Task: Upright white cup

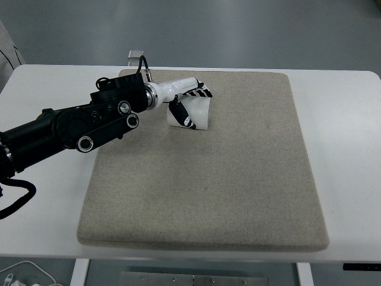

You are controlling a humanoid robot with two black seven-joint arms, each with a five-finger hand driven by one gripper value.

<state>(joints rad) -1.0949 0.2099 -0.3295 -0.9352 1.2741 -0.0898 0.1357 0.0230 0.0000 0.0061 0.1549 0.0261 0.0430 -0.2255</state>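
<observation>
One left hand (189, 106) clasped round white cup (199, 114) on mat (238, 179); cup likely light, thin-walled; grip mid-wall gently.

Left robot hand (189, 102) gripping white cup (194, 113), above beige mat (202, 173), white table (339, 119)

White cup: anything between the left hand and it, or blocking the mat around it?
Nothing visible. The left hand is closed on the white cup already, and the beige mat around it is bare.
</observation>
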